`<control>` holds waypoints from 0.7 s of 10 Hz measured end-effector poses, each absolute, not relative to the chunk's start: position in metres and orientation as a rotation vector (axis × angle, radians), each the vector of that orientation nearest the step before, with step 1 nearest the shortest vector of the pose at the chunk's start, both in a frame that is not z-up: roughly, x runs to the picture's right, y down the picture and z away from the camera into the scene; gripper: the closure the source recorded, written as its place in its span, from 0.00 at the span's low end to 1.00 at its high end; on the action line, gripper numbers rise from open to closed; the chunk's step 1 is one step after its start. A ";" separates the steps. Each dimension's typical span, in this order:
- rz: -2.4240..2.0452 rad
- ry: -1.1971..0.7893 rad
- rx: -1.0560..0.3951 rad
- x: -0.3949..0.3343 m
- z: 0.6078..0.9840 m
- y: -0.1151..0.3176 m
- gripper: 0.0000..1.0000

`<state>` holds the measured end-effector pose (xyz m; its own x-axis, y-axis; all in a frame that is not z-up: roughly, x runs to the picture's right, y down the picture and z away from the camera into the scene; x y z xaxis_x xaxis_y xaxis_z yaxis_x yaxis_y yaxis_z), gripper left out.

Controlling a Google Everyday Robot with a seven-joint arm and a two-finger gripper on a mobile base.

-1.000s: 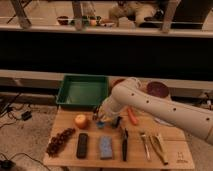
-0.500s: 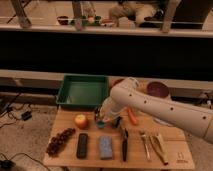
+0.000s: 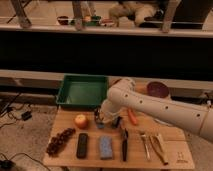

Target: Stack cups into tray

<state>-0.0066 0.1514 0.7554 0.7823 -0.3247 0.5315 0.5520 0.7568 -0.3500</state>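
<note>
The green tray [image 3: 82,91] stands at the back left of the wooden table. My white arm reaches in from the right, and my gripper [image 3: 103,120] hangs low over the table just in front of the tray's right front corner, right of the apple. A small light blue cup [image 3: 99,123] shows right at the gripper, low over the table or standing on it. The gripper hides most of the cup, and I cannot tell whether it holds it. I see no other cups.
A purple bowl [image 3: 157,90] sits at the back right. On the table [image 3: 90,134] are an apple [image 3: 81,121], grapes [image 3: 60,140], a black block [image 3: 82,145], a blue sponge [image 3: 106,148], a dark knife [image 3: 124,145], a carrot [image 3: 132,117] and utensils [image 3: 153,145].
</note>
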 end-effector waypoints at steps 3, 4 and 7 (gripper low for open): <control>-0.511 -0.454 -0.530 -0.009 0.759 0.152 0.98; -0.509 -0.453 -0.530 -0.007 0.759 0.152 0.93; -0.511 -0.455 -0.530 -0.009 0.759 0.152 0.61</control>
